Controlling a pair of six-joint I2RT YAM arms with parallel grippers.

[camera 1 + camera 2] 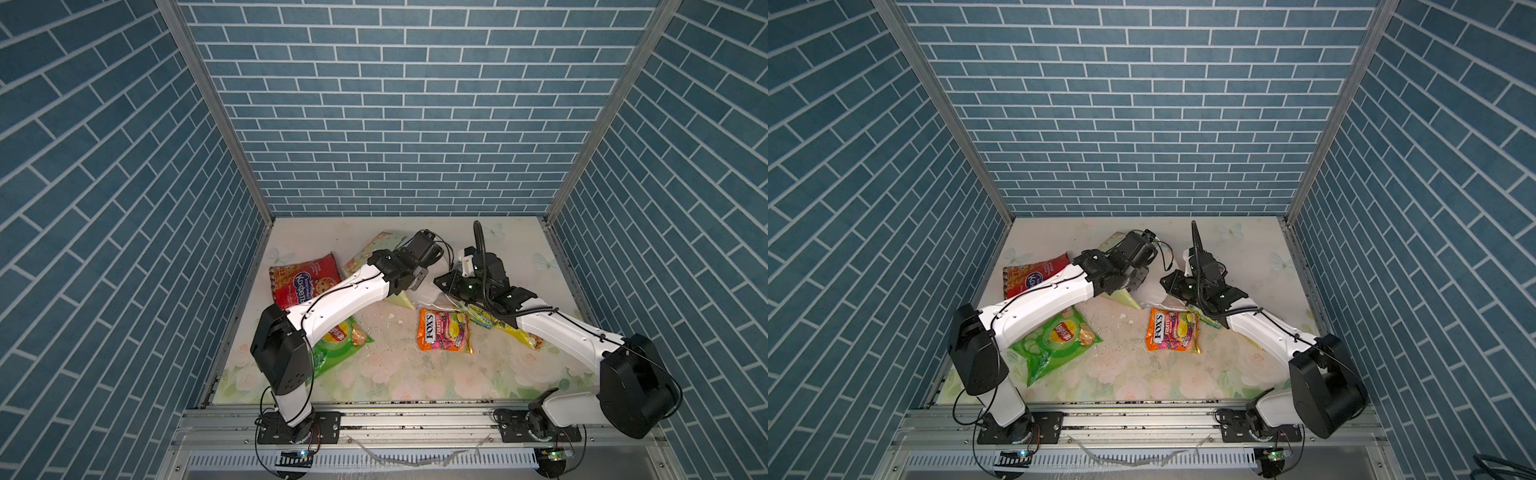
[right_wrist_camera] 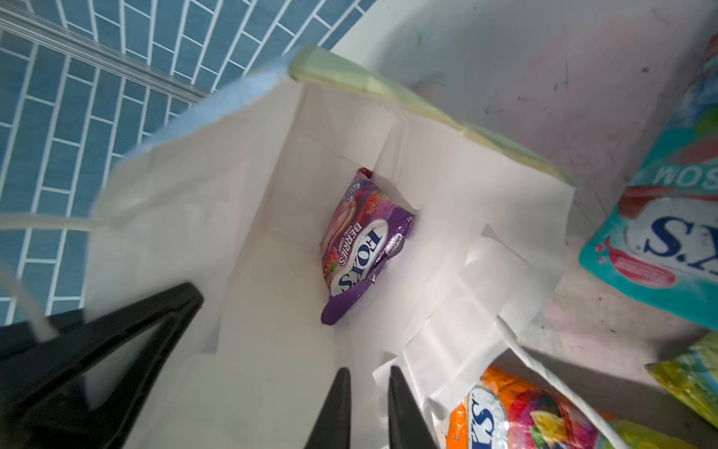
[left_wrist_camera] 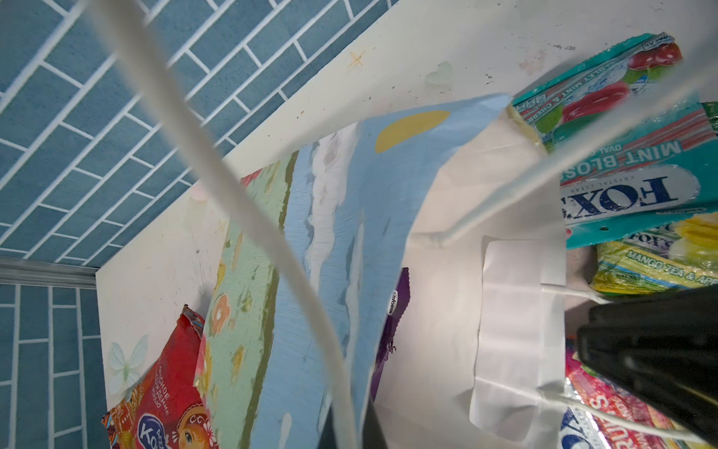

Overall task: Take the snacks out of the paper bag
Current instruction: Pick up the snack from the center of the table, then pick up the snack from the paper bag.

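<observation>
The left fingers (image 2: 50, 388) are seen pressed together on the rim of the small paper gift bag (image 2: 252, 194), beside one white cord handle (image 3: 248, 217), so that its mouth is held open; whether the cord is pinched as well cannot be told. At the far left of the bench (image 1: 395, 365) a large red glossy biscuit bag (image 1: 299, 282) is laid flat. Just in front of it is a large green Lay's crisp bag (image 1: 1054, 340), partly covered by the left arm.

The gift bag is found near the middle, towards the back, apparently tipped rather than upright (its sky-painted face is bowed outward in the left wrist view). Deep against its white bottom one small purple FOX'S berries packet (image 2: 361, 248) is lodged, the only snack seen inside. The right fingers (image 2: 338, 404) are poised at the mouth, narrowly parted, with nothing between them.

Further right, out on the bench, are spread an orange FOX'S fruits packet (image 1: 444, 330), a teal FOX'S mint packet (image 3: 641, 186), a green-yellow FOX'S mango-tea packet (image 3: 652, 264) and a plain yellow packet (image 1: 515, 332), half hidden under the right arm.

The step in hand is judged to be the last retrieval. For the next move the right fingers would need to be widened, driven down the bag's length and closed on the purple packet's crimped edge, while the mouth is kept spread by the left grip.
</observation>
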